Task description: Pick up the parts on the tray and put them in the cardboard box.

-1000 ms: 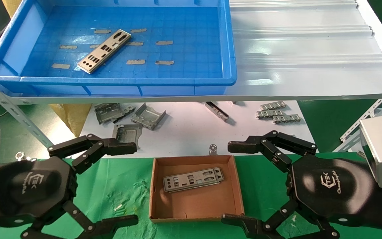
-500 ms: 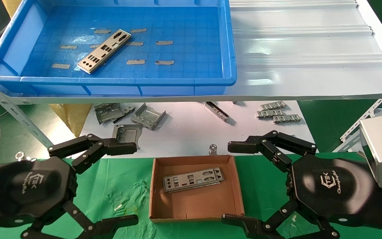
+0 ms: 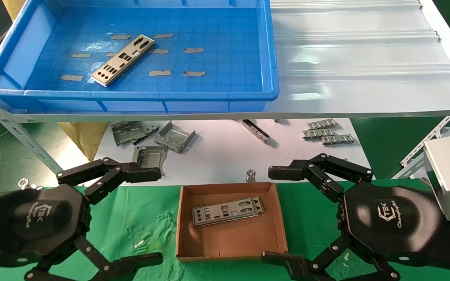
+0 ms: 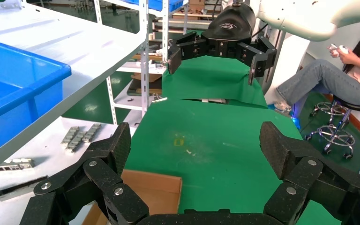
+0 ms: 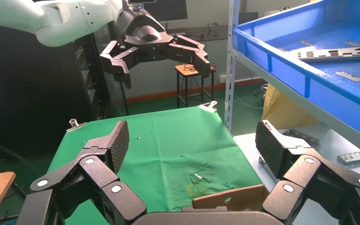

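One part (image 3: 122, 60) in tray (image 3: 270, 58), two boxed (image 3: 227, 210)

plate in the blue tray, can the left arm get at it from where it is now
Probably yes: the plate lies flat and alone in the open-topped tray, and the left end effector is open and empty, though it must clear the front wall.

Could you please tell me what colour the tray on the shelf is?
The tray is bright blue with a grid-patterned floor, seen best in the head view.
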